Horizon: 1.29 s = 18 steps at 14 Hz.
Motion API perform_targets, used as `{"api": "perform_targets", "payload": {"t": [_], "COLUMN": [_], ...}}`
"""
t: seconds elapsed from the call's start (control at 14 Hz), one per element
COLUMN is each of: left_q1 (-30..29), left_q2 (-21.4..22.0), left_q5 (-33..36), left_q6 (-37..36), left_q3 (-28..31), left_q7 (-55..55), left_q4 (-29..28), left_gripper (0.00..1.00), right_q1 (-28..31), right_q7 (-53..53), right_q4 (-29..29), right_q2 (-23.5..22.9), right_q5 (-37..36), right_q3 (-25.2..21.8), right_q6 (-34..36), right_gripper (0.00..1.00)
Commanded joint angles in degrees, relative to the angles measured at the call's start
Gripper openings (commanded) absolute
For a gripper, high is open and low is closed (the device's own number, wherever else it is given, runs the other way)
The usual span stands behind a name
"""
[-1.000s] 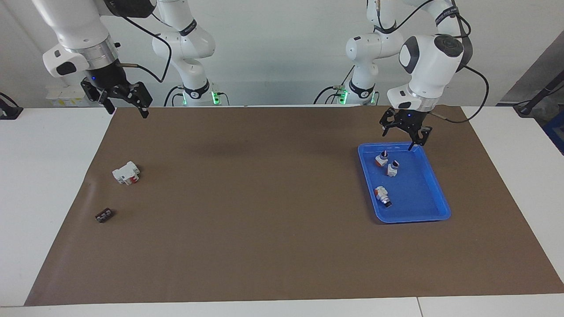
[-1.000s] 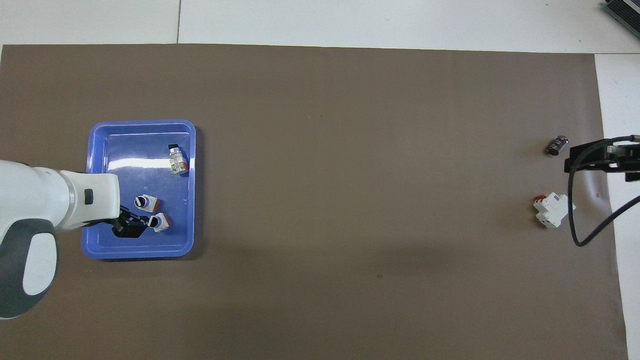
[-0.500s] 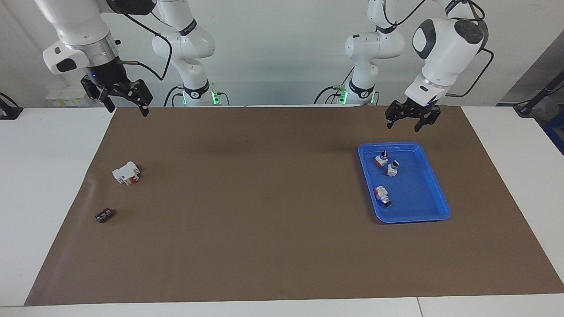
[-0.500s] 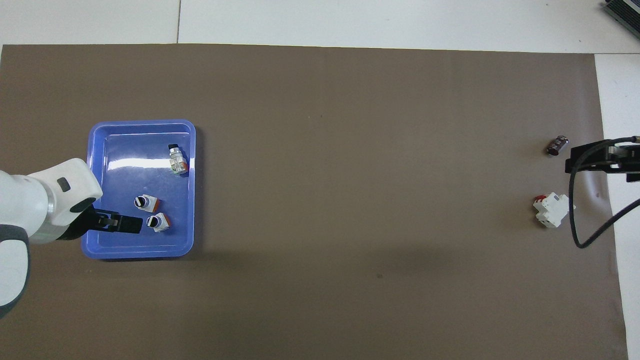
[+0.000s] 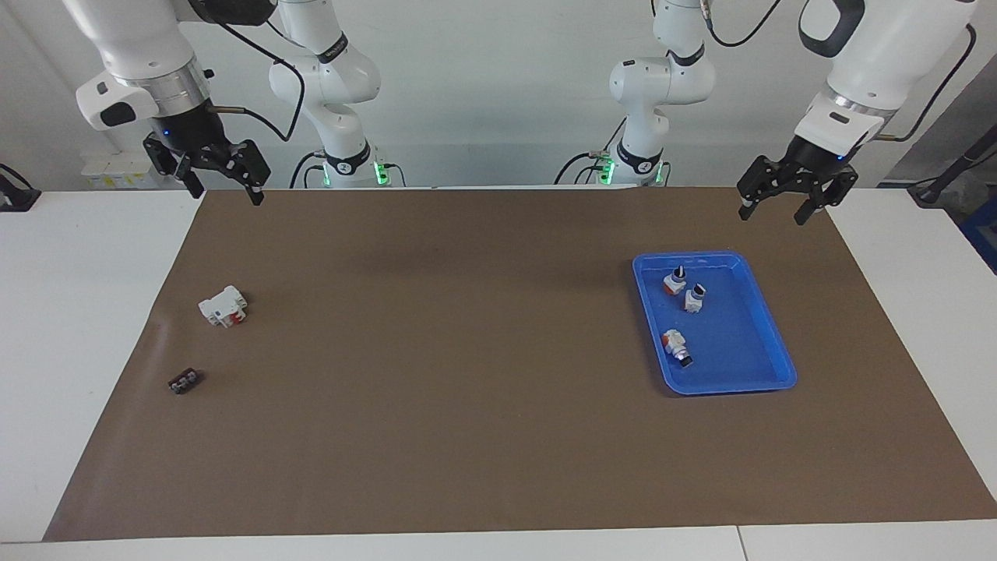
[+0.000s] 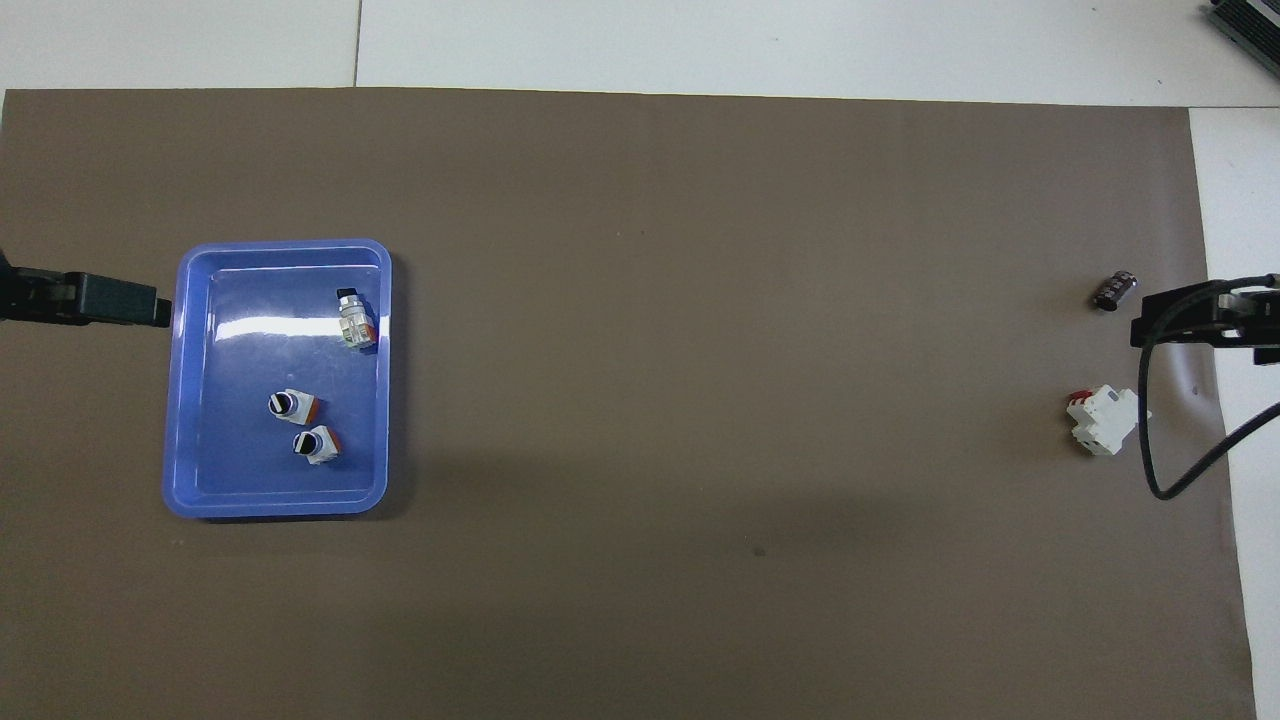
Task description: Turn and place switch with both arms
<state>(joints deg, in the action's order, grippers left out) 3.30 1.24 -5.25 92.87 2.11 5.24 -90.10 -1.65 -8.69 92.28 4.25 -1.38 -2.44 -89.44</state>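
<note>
Both grippers up, wide and empty; switches in the tray.

The right gripper point(image 5: 220, 181) hangs open over the mat's edge, with the white block point(image 5: 223, 305) and black piece point(image 5: 184, 381) lying on the mat below it. The left gripper point(image 5: 773, 209) hangs open above the mat just beside the blue tray point(image 5: 781, 363), clear of the three switches point(image 5: 675, 281) inside.

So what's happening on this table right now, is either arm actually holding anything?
Neither arm holds anything. Three switches lie in the blue tray, untouched. The left tool hangs open in the air above the brown mat, off the tray's corner. The right arm waits, its tool open, raised over the mat's edge at its own end. A white block with a red part and a small black piece sit there on the mat.
</note>
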Motion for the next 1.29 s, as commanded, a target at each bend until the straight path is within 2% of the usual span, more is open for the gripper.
{"api": "perform_targets", "payload": {"t": [0.0,0.29,0.86,1.21], "left_q1": [-0.6,-0.6,-3.2,-2.9], "left_q2": [-2.2,4.7,4.7,4.6], "left_q5": [2.1,2.3,3.4,4.4], "left_q6": [-6.1,-8.6,-8.2,-7.2], "left_q3": [-0.3,-0.5,-2.8,-3.1], "left_q7": [-0.8,-1.0,-1.0,-0.9], "left_q4": [6.1,-2.2,-2.1,-1.8], "left_gripper": [1.00,1.00,1.00,1.00], "right_q1": [0.1,0.2,0.2,0.2], "right_q7": [1.0,0.9,0.9,0.9], "right_q4": [1.5,1.2,1.2,1.2], "right_q2": [1.4,1.6,1.6,1.6], "right_q5": [1.0,1.0,1.0,1.0], "right_q3": [0.2,0.2,0.3,0.3], "right_q6": [-0.3,0.4,0.4,0.4], "right_gripper": [0.99,0.99,0.99,0.99]}}
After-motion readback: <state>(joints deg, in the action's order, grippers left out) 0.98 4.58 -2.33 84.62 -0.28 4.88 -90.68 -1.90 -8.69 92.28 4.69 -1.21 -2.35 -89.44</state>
